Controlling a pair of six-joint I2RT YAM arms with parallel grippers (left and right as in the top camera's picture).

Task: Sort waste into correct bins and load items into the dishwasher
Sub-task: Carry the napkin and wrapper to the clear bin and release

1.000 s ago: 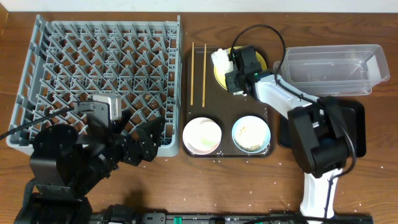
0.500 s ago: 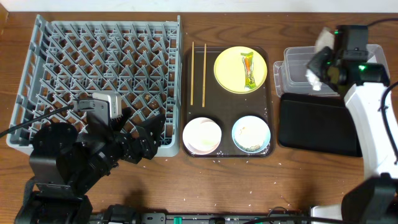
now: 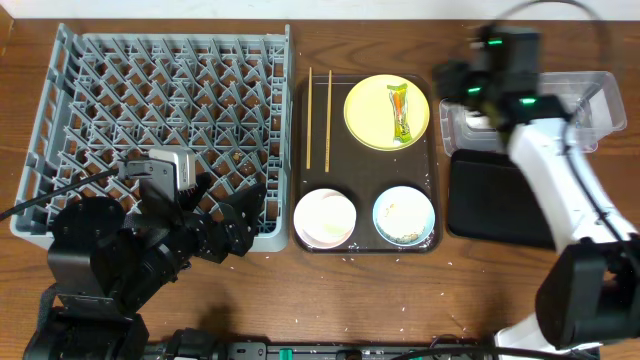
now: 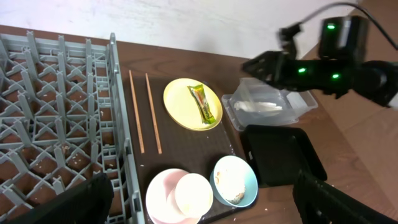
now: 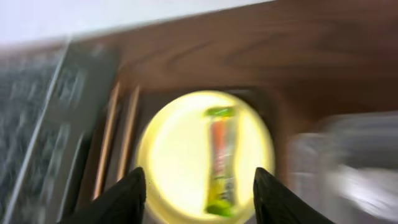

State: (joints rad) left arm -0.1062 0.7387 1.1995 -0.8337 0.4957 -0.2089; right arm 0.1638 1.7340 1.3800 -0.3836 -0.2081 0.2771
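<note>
One big grey-blue dish rack (image 3: 160, 110) fills the left side of the table, and no dish stands in it, so loading has not begun. The left gripper (image 3: 225, 205) hangs over the rack's near right corner with its fingers spread wide and nothing between them.

Next in size is the brown serving tray (image 3: 365, 170) in the middle, which carries everything waiting to be dealt with. To its right lies the black tray (image 3: 495, 200), with nothing in it as far as I can see. Beyond that, at the far right, stands the clear tub (image 3: 590, 100). Something white and crumpled, most likely a paper napkin (image 4: 261, 107), lies in the tub's left end, so that part of the sorting looks done.

The right gripper (image 5: 198, 186) is above the gap between the tub and the serving tray, facing the yellow plate (image 3: 370, 110) at the tray's far right. Its fingers are apart and it holds nothing.

At the tray's near edge sit the white bowl (image 3: 318, 205), with the small cup (image 4: 191, 193) inside it, and the blue bowl (image 3: 404, 205) to its right. The chopsticks (image 3: 320, 118) lie side by side along the far left of the tray. The green-and-orange wrapper (image 3: 400, 112) rests on the plate. Bits of rice (image 3: 405, 228) sit in the blue bowl.

I judge the task to be at an early stage: the wrapper and food scraps still need binning, and then all six pieces must go into the rack.
</note>
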